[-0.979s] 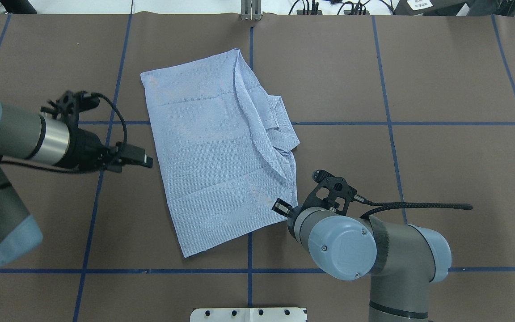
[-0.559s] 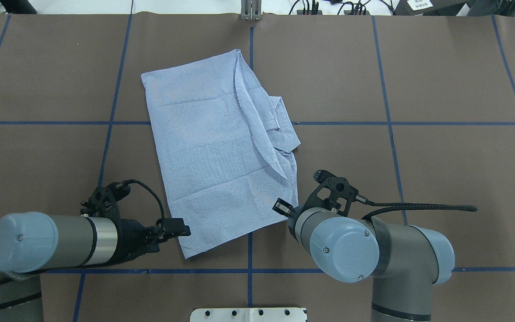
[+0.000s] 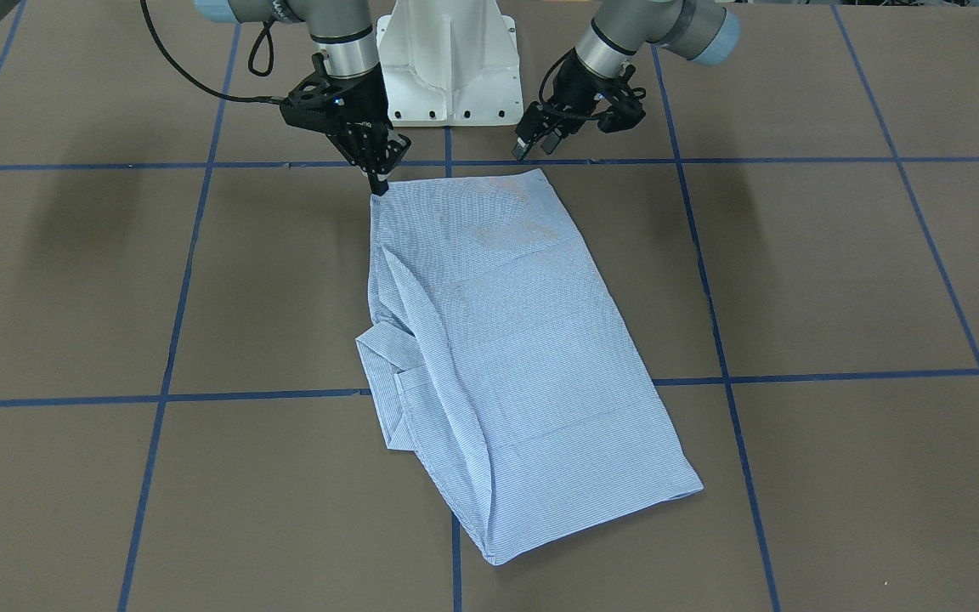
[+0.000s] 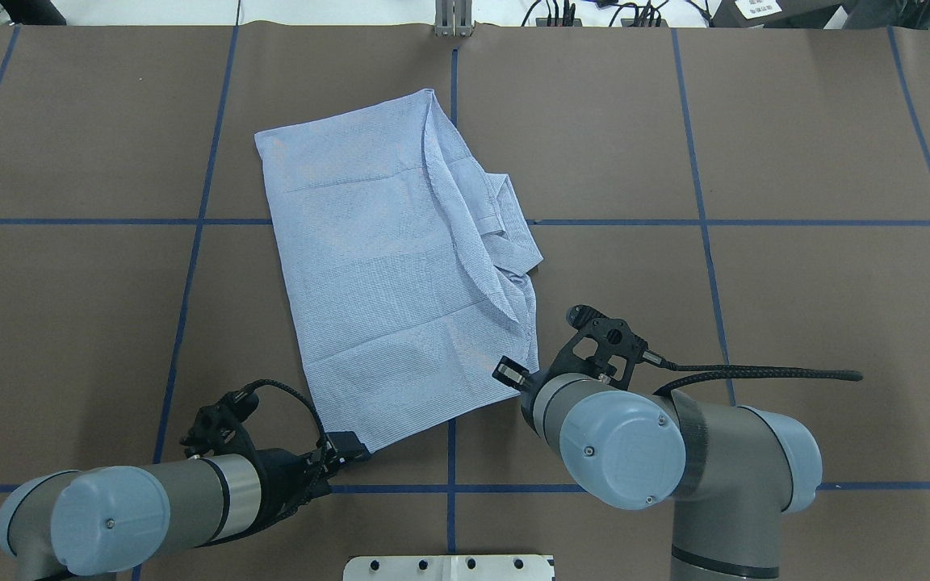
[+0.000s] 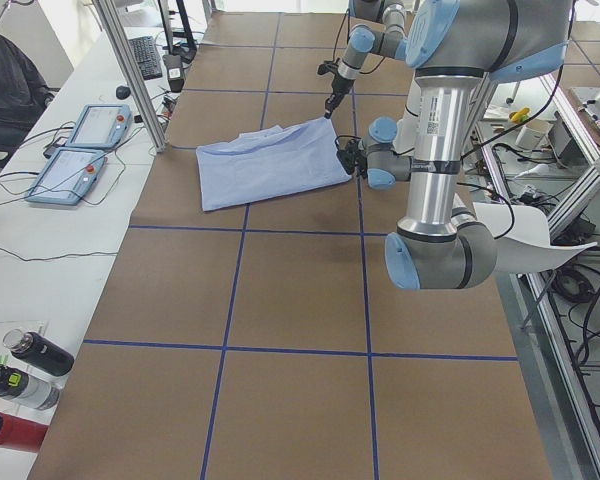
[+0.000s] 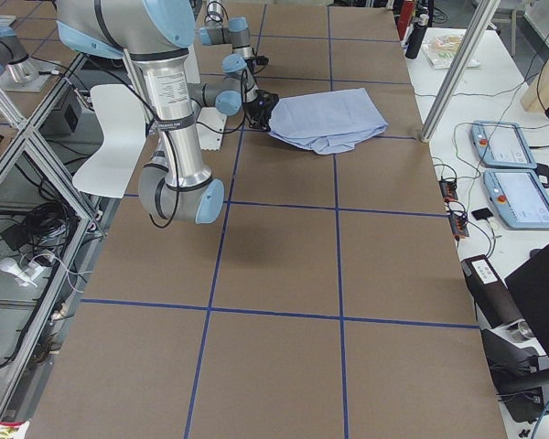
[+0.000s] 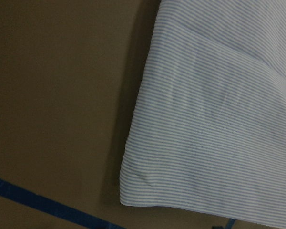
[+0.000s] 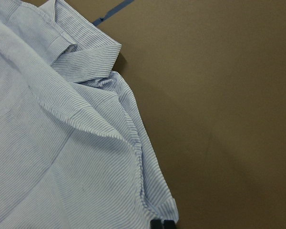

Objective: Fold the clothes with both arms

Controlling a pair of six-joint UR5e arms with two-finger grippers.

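The brown table (image 4: 756,323) holds the striped shirt (image 4: 384,266) at its middle. It lies flat and slanted, folded narrow, with a sleeve (image 8: 86,47) bunched on its right side and a short edge near the robot. The right gripper (image 3: 379,180) looks closed on that edge's right corner. The left gripper (image 3: 534,143) hovers just over the left corner (image 7: 133,191), jaws apart, holding nothing. The step in hand, I judge, is seizing this second corner. Descend straight, pinch every layer just inside the edge, then lift both corners level and carry them to the far edge together.
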